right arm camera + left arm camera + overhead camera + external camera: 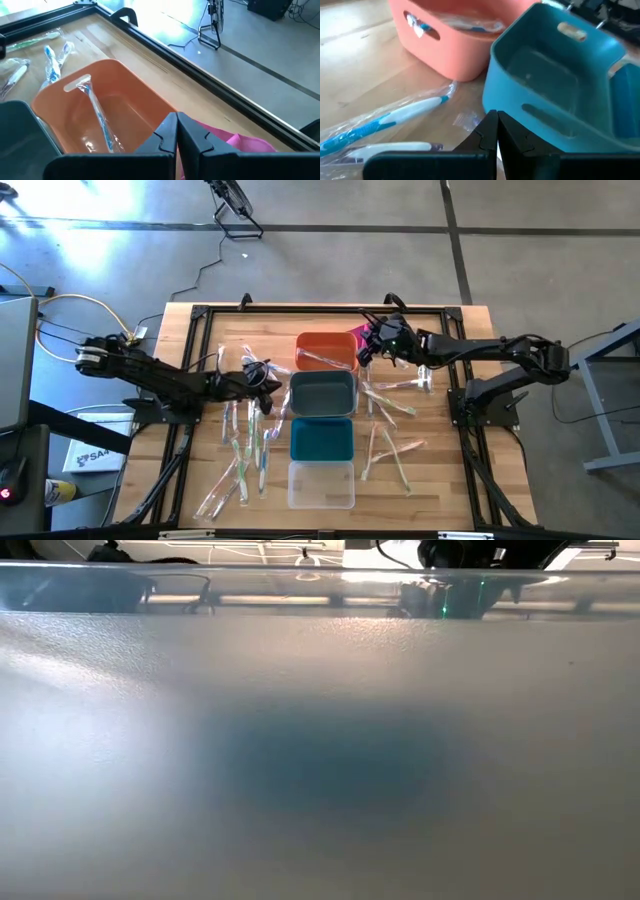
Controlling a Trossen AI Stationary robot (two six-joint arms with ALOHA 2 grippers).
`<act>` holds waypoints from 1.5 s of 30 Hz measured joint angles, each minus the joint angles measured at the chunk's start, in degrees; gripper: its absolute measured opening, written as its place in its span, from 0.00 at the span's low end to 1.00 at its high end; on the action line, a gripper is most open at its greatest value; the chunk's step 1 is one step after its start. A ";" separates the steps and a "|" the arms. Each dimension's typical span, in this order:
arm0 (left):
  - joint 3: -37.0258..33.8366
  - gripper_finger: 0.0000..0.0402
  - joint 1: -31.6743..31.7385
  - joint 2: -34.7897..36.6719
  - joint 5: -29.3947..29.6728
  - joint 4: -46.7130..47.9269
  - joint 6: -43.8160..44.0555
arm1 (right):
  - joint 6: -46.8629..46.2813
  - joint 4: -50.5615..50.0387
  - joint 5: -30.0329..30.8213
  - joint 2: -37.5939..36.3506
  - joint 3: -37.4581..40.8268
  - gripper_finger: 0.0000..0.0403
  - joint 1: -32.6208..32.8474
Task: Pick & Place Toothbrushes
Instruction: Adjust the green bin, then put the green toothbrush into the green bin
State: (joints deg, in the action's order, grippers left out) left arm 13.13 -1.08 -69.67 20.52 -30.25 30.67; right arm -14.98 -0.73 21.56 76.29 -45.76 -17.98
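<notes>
Left gripper (496, 131) sits low over the worktop (440, 450) beside the grey bin (322, 393), fingers (482, 134) clenched on nothing. A blue-and-white toothbrush (385, 120) lies flat on the wood just off the fingertips, not touching. Right gripper (176, 131) hangs at the orange bin (135, 107), beside the pink cloth (245, 142), fingers pressed together, empty. One wrapped toothbrush (99, 117) lies slanted inside that bin, below the fingers. More toothbrushes (245, 455) lie scattered on both sides of the bins.

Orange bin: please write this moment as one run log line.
orange plastic bin: one wrapped blue toothbrush inside | right tool: shut, beside bin | left tool: shut, empty
</notes>
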 joint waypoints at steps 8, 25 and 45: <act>5.61 0.01 0.00 -7.46 0.10 0.66 -2.17 | 0.28 0.20 -0.02 0.00 0.00 0.01 0.00; 7.98 0.01 0.02 -9.66 0.17 1.70 -2.15 | 1.35 0.17 -0.04 0.02 0.00 0.01 0.00; 7.98 0.01 0.02 -6.17 0.70 9.68 -2.20 | 2.81 -2.17 -0.02 -2.90 0.07 0.01 0.00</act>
State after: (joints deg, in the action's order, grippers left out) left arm 21.11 -1.06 -75.84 21.22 -20.57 28.47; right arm -12.16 -2.90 21.54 73.39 -45.69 -17.98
